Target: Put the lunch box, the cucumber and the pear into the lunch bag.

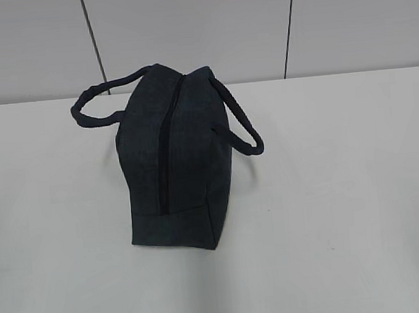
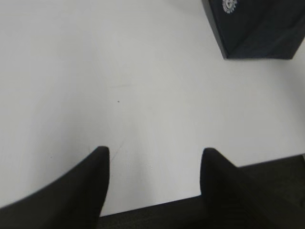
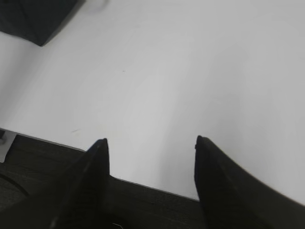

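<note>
The dark navy lunch bag (image 1: 173, 159) stands on the white table (image 1: 343, 189), its end panel toward the camera, its zipper line running up the middle, and one loop handle hanging out to each side. A corner of it with the white round logo shows in the left wrist view (image 2: 252, 28), and a dark corner shows in the right wrist view (image 3: 33, 19). My left gripper (image 2: 155, 151) is open and empty over bare table near the front edge. My right gripper (image 3: 150, 142) is open and empty there too. The lunch box, the cucumber and the pear are out of view.
A grey panelled wall (image 1: 199, 27) rises behind the table. The table's front edge and a dark surface below it show in both wrist views (image 3: 38, 157). Neither arm shows in the exterior view.
</note>
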Controlling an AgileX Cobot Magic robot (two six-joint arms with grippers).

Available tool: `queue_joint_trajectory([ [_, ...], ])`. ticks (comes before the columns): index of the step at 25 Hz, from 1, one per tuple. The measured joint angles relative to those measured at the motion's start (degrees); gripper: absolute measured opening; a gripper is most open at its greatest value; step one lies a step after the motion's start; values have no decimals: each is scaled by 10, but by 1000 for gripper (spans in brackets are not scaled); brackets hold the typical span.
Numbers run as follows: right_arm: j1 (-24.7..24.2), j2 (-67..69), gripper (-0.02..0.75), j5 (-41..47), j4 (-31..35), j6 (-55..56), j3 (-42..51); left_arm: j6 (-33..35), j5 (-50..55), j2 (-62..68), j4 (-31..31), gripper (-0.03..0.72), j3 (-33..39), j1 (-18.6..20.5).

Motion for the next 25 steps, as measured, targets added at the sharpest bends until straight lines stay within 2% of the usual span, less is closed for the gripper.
queue_joint_trajectory([
  [6,-50,-32,425,0,-1,0,0,0,1,-84,0,424,0,88],
  [10,-83,-76,425,0,-1,0,0,0,4,-135,0,424,0,122],
  [25,-91,-99,425,2,-4,0,0,0,3,-140,-2,412,0,132],
])
